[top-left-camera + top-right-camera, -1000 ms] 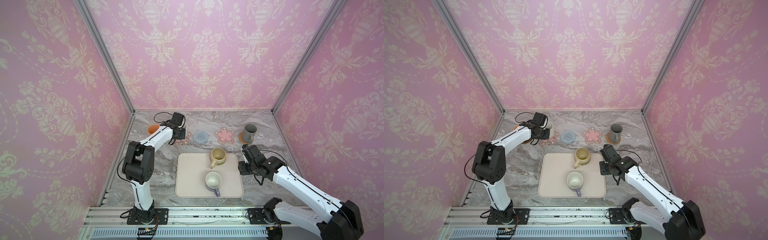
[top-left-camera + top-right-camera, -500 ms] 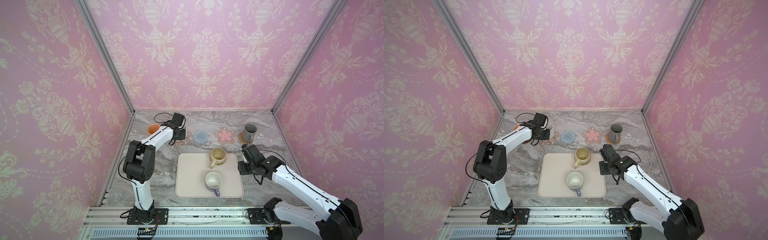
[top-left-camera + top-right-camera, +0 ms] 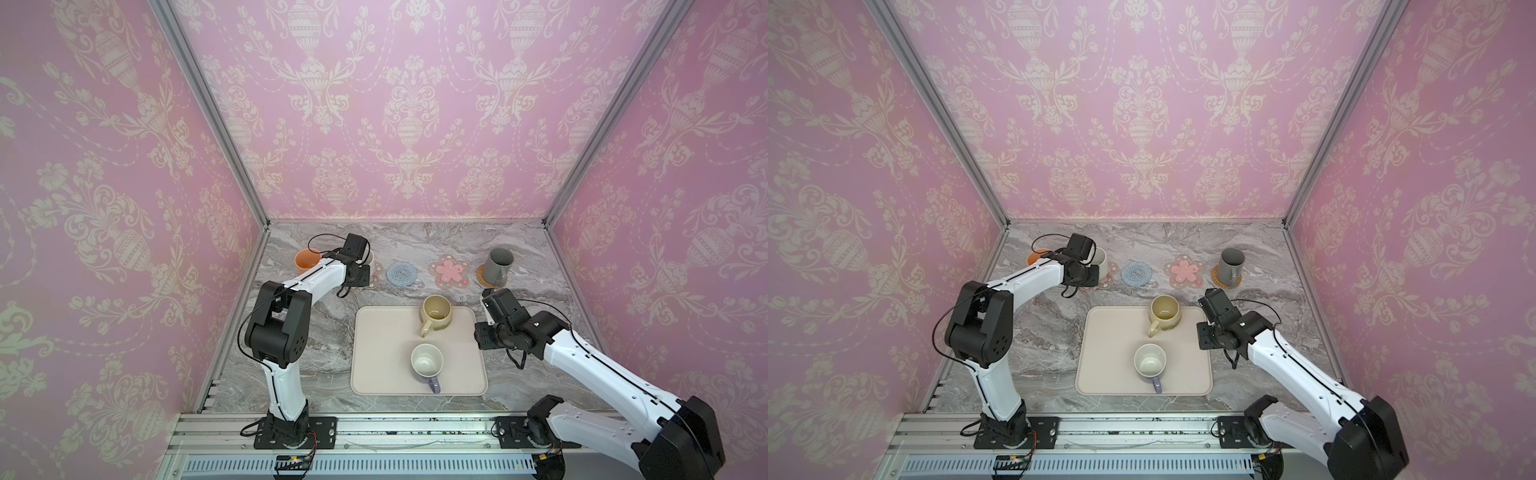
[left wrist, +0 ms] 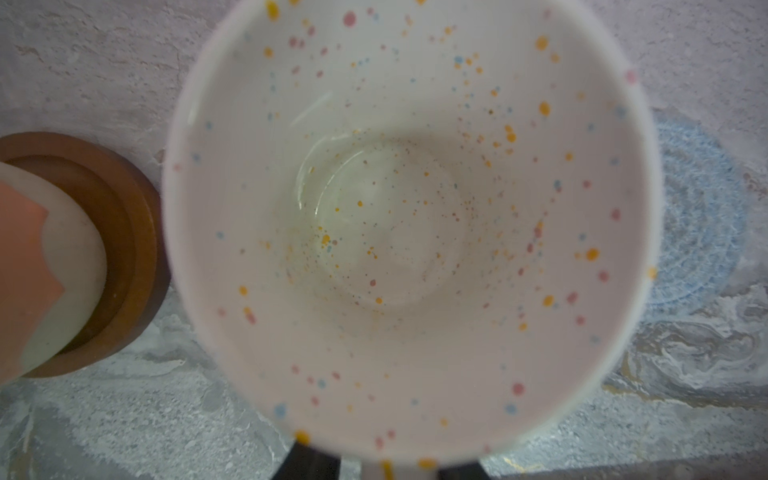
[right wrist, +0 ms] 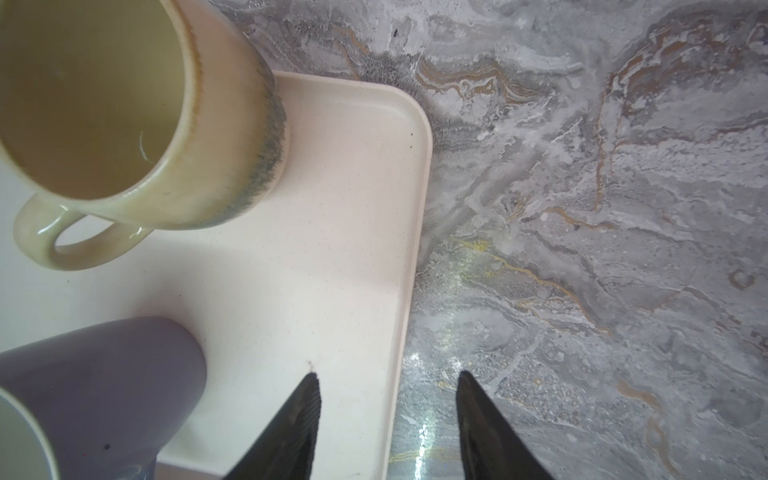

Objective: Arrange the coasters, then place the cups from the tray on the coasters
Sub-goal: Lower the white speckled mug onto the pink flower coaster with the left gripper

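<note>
Pink patterned walls close around a grey marble table [image 3: 415, 241]. On its middle lies the cream tray [image 3: 382, 357], and it holds two upright mugs, both empty: the beige-yellow mug [image 3: 435, 314] near the far edge and the lavender mug [image 3: 427, 362] nearer to the front.

Along the back there is a row. The orange mug [image 3: 307, 259] stands on the dark brown coaster [image 4: 137, 257]. Beside it is the speckled white mug [image 3: 1099, 257], also empty, with a pink flower coaster [image 3: 1106, 279] showing at its foot; if it rests fully on it I cannot tell. Then come the blue crocheted coaster [image 3: 402, 273] and the second flower coaster [image 3: 449, 270], both bare, and the dark grey mug [image 3: 498, 266] on the rattan coaster [image 3: 482, 277].

The left gripper [image 4: 382, 465] is at the speckled mug, fingers on either side of its handle; whether they clamp it I cannot tell. The right gripper [image 5: 387, 374] hangs above the tray's right edge, jaws apart and holding nothing
</note>
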